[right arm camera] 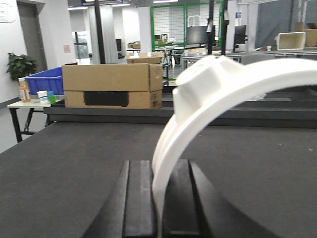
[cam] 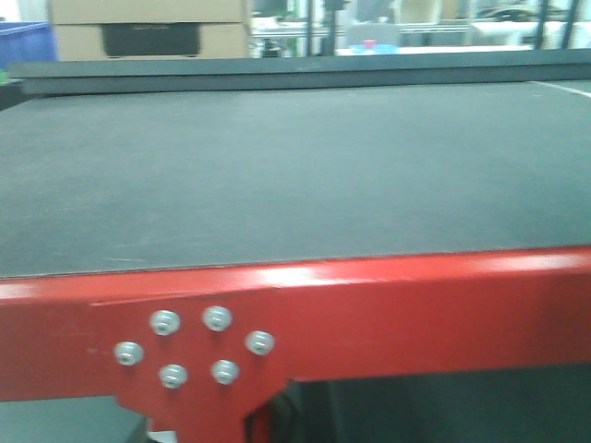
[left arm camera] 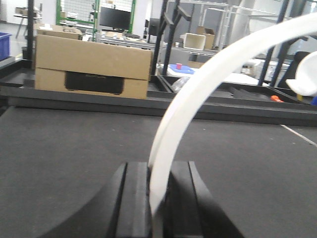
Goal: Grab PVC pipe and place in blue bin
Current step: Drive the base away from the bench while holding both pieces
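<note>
The left pincer [left arm camera: 158, 198] is pressed together on a white pipe [left arm camera: 208, 69]. Its two dark fingers [left arm camera: 133, 198] clamp the lower end, and the pipe rises from between them and arcs up and away to the right. The right pincer [right arm camera: 158, 203] is likewise pinching a white curved length, this one with a thicker collar [right arm camera: 210, 74] partway along. I cannot tell from these views whether both arms share one pipe or each holds its own piece. Either way the pipe is off the desk [cam: 295, 166] and carried in the air, not lying on the dark mat. The front view shows neither arm nor the pipe, only the mat and the red frame [cam: 416, 314] at its near edge.

Gripping at the very end leaves the long part free ahead of the pincer. That probably suits lowering it into a container, though it lets the far end sway.

The blue bin [right arm camera: 44, 82] stands well off to the left, on a small side table beyond the desk's edge and next to a cardboard box [right arm camera: 111, 91]. By my reading the grab is done and the carry to the bin is what remains. That carry calls for a swing leftward that keeps the pipe's free end away from the box.
</note>
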Motion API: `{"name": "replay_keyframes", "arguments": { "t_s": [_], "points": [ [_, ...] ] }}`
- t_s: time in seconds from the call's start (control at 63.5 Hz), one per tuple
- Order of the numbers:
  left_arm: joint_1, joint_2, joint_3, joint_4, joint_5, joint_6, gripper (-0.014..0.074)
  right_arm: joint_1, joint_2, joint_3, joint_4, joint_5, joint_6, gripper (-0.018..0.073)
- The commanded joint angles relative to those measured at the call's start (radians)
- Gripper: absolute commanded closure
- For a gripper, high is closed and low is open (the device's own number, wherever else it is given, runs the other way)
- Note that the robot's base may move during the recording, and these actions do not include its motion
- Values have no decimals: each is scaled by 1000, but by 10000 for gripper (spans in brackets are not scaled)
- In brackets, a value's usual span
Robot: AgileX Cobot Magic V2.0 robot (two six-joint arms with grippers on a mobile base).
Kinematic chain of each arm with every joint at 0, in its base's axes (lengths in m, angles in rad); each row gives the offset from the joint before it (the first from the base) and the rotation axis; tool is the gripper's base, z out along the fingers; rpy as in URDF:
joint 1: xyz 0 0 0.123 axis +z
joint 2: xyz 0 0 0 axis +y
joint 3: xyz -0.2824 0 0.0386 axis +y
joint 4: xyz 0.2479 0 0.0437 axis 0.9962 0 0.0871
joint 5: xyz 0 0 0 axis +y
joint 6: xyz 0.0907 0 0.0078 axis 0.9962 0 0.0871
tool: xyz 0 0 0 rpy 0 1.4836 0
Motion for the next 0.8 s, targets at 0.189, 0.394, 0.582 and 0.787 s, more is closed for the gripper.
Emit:
{"name": "replay_keyframes", "arguments": {
  "t_s": [0.189, 0.394, 0.582, 0.787],
  "points": [
    [-3, -8, 1, -10, -32, -8, 707, 0, -5, 3, -5, -26, -3, 727],
    [-3, -8, 1, -10, -32, -8, 707, 0, -5, 3, -5, -26, -3, 727],
    [-3, -8, 1, -10, -32, -8, 707, 0, -5, 3, -5, -26, -3, 727],
    [-3, -8, 1, -10, -32, -8, 707, 0, -5, 3, -5, -26, -3, 727]
  ]
}}
